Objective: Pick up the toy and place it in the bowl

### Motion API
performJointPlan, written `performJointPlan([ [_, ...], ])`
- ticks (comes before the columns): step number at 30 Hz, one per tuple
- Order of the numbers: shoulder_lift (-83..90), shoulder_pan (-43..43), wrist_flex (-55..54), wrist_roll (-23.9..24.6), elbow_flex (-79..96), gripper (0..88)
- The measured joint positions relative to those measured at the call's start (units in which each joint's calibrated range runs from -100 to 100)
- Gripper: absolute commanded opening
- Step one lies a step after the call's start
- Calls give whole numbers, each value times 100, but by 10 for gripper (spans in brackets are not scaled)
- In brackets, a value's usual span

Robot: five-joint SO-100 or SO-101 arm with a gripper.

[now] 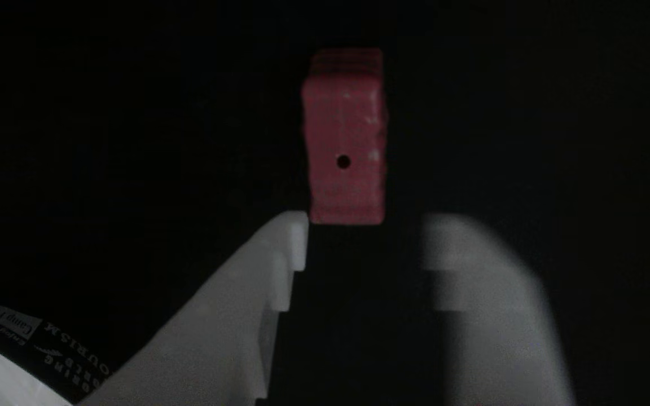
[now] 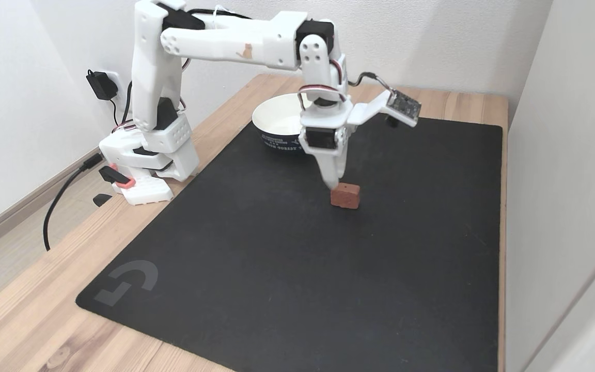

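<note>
Fixed view: the toy (image 2: 345,196) lies on the black mat (image 2: 277,268), nearer than the bowl (image 2: 277,126), with the spread, empty tool (image 2: 334,185) just above its left end.

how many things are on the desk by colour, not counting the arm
red: 1, the toy
white: 1, the bowl, with a dark printed band
black: 1, the mat
total: 3

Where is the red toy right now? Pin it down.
In the fixed view, the toy lies on the black mat, right of centre, beside the tool tip, with the bowl behind.
</note>
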State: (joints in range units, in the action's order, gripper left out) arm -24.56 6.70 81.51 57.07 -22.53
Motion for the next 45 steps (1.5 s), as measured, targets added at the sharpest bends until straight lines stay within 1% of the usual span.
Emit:
performJointPlan([
  [11, -33, 58, 0, 0, -378, 294],
  [22, -67, 350, 0, 0, -378, 290],
  [33, -841, 341, -17, 0, -718, 290],
  [39, -1324, 341, -414, -5, -756, 289],
  [45, -1565, 308, -439, -5, -888, 284],
])
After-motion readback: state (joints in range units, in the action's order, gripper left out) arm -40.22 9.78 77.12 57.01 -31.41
